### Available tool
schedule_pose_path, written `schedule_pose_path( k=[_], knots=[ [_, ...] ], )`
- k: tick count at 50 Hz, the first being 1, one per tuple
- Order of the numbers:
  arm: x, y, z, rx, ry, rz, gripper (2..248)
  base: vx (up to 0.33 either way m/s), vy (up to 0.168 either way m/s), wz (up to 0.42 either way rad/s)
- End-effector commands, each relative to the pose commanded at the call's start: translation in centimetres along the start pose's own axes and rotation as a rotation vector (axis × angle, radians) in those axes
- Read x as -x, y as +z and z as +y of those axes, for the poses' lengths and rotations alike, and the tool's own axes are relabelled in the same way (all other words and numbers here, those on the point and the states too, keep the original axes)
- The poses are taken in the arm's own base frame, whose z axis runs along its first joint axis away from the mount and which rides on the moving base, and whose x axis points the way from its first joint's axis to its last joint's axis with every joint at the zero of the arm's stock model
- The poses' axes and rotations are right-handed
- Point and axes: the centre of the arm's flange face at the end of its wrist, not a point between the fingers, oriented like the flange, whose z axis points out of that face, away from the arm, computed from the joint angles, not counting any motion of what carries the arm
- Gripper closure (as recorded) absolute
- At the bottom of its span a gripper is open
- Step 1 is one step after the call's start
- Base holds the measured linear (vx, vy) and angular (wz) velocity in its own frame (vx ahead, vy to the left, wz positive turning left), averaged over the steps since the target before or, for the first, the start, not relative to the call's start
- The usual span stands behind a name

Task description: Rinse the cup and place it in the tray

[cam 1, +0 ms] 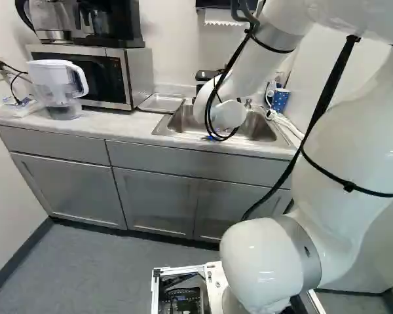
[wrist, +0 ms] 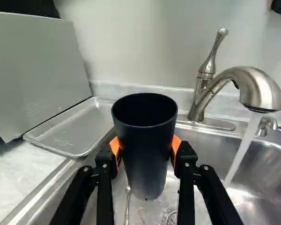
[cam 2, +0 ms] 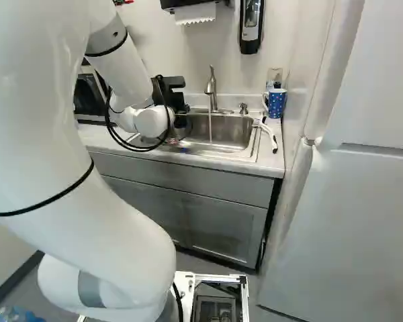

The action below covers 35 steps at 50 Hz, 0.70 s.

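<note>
In the right base view part of my black gripper (cam 2: 177, 100) shows beyond the white wrist; its fingertips are hidden there. The wrist view shows the gripper (wrist: 146, 152) shut on a dark cup (wrist: 147, 140), orange pads against two sides. The cup stands mouth up over the sink (wrist: 196, 154), away from the water stream (wrist: 241, 152) falling from the faucet (wrist: 260, 91). A shallow metal tray (wrist: 75, 129) lies on the counter beside the sink; in the left base view the tray (cam 1: 161, 103) is between microwave and sink.
A thin metal utensil (wrist: 127, 206) lies in the sink below the cup. The microwave (cam 1: 139, 75) and a water pitcher (cam 1: 57, 85) stand on the counter. Past the sink's other side are a blue dotted mug (cam 2: 277, 104) and a white-handled brush (cam 2: 266, 127). A wall rises behind the faucet.
</note>
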Motion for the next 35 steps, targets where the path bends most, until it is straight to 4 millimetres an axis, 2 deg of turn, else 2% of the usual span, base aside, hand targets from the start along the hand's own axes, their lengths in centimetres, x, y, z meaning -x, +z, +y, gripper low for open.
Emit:
schedule_pose_path(
  k=[14, 35],
  knots=[
    [1.4, 0.1, 2.0, 0.043, 0.009, -0.031, 127, 0.0, 0.0, 0.0],
    [1.6, -1.0, 5.0, 0.109, 0.022, -0.031, 127, 0.0, 0.0, 0.0]
  ],
)
